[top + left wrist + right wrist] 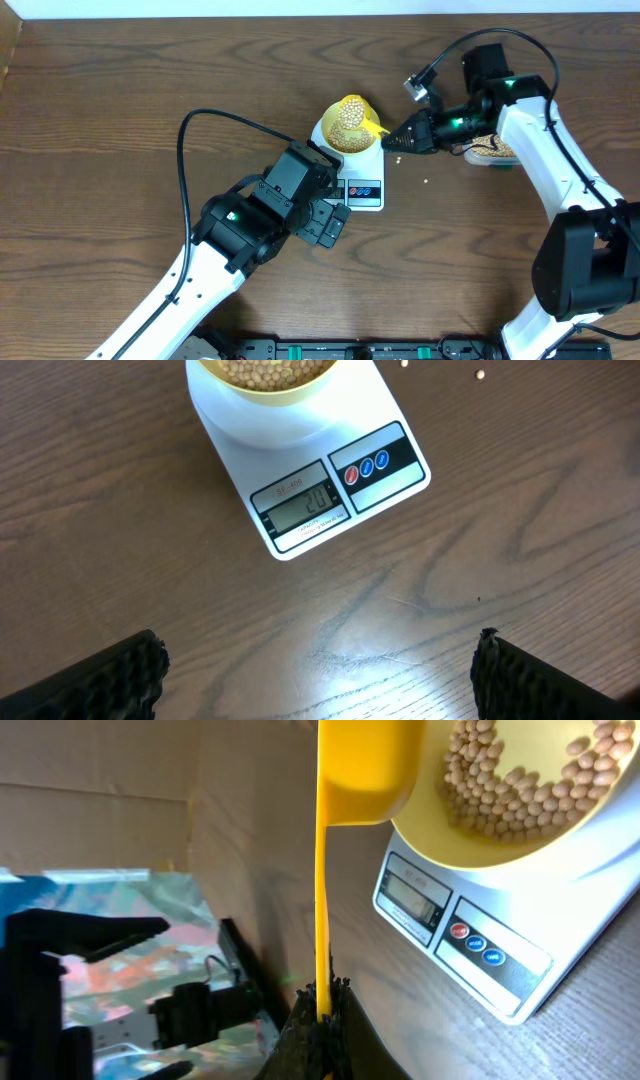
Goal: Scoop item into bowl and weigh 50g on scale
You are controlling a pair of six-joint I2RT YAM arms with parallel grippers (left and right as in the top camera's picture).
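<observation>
The white scale [362,182] stands mid-table with the pale-yellow bowl [330,138] on it, holding tan beans [347,120]. My right gripper [393,142] is shut on the thin handle of a yellow scoop [368,122] whose head is at the bowl's rim. In the right wrist view the gripper [322,1005] pinches the scoop [365,770] next to the bowl [480,855], beans [520,780] and scale [470,945]. My left gripper [335,215] is open and empty just in front of the scale [310,470]; its fingers [320,680] are spread wide over bare wood.
A clear tub of beans [492,152] sits right of the scale, partly hidden behind my right arm. Loose beans lie on the wood near the scale [428,182] [481,374]. The scale's display [300,510] faces my left wrist camera.
</observation>
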